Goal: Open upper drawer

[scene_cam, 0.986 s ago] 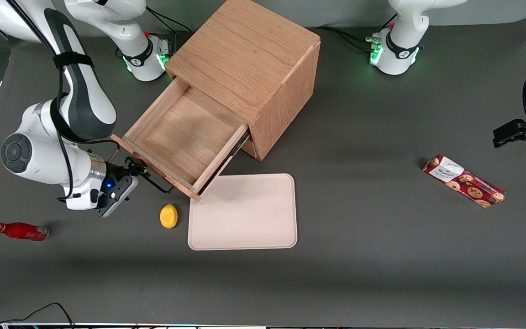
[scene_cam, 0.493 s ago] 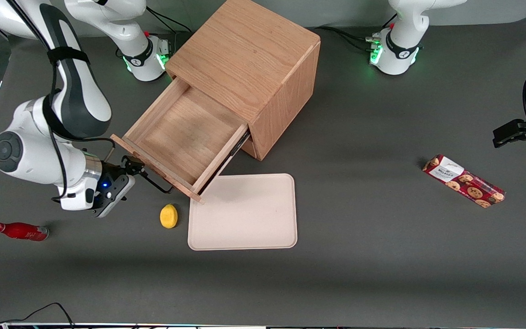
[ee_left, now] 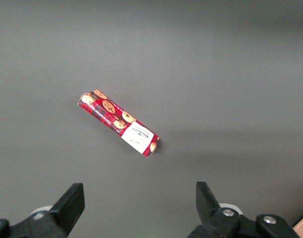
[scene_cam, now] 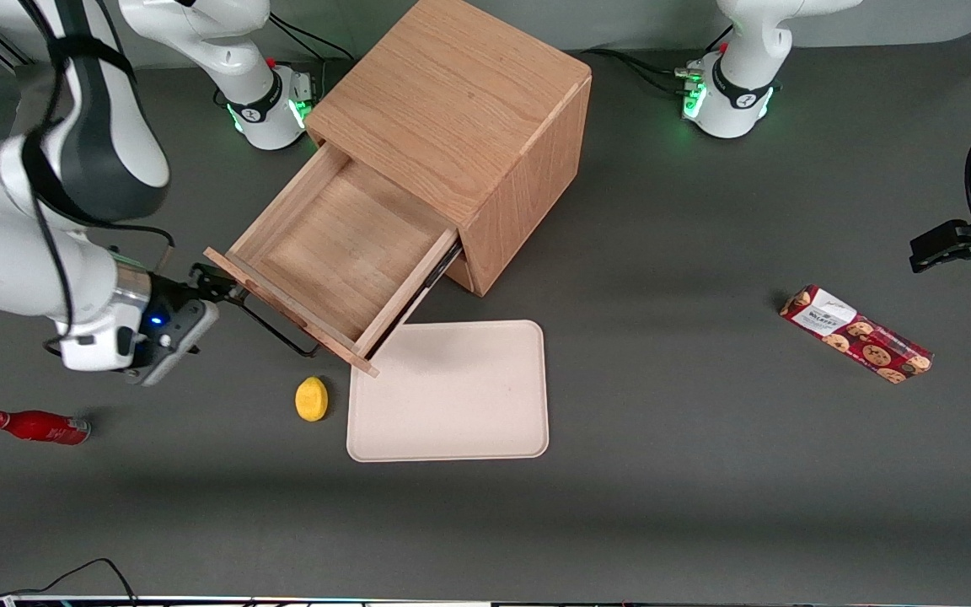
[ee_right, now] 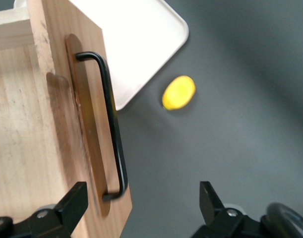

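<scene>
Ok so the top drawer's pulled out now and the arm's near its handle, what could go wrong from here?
1. The open tool sits close to the black handle of the upper drawer; a careless sideways move could snag the bar and drag the drawer.
2. The drawer front overhangs a corner of the cream tray, so pulling further or lifting the tray may make them collide.
3. The lemon lies near the drawer front; a low arm sweep could roll it.

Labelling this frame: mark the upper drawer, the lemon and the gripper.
upper drawer (scene_cam: 342, 253), front view, on its bare wooden floor.
lemon (scene_cam: 311, 398), front view, on its middle.
gripper (scene_cam: 214, 282), front view, midway between its open fingertips, just off the drawer's handle.
</scene>
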